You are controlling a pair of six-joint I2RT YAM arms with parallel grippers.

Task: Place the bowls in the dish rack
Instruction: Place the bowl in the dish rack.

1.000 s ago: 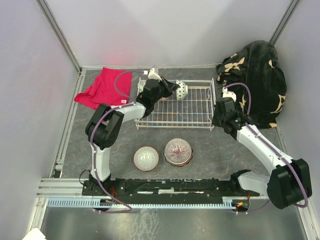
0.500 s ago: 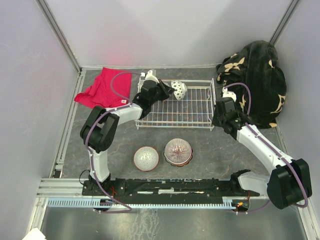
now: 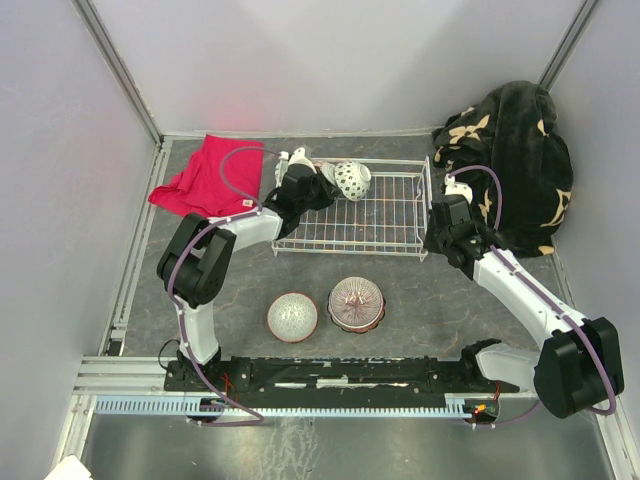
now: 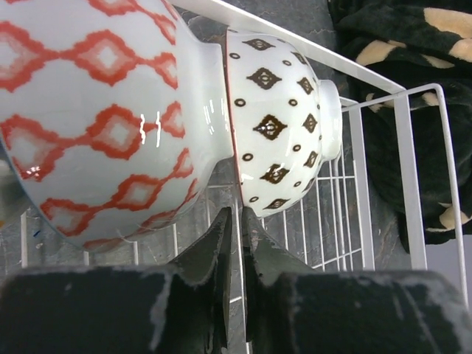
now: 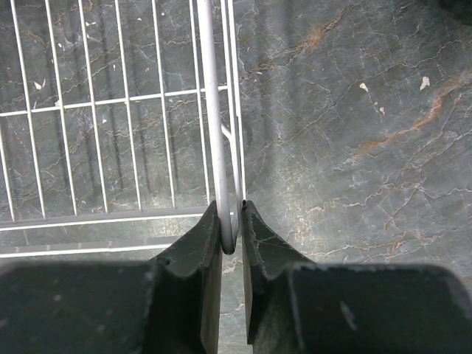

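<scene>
Top external view: white rack (image 3: 385,215) on the table (image 3: 440,310), far middle, both tools at it.
The left tool (image 4: 237,221) pinches the rim of a brown-diamond bowl (image 4: 276,122) at the middle of the rack's far side; the right tool (image 5: 231,221) clamps its right edge wire.

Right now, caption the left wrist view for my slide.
Left hand pinching the rim of a brown-diamond bowl, beside a red-patterned bowl, inside the white dish rack.

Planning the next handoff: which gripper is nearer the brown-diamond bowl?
Left. The left gripper pinches the brown-diamond bowl at its rim; the right gripper clamps the dish rack at its right end.
</scene>
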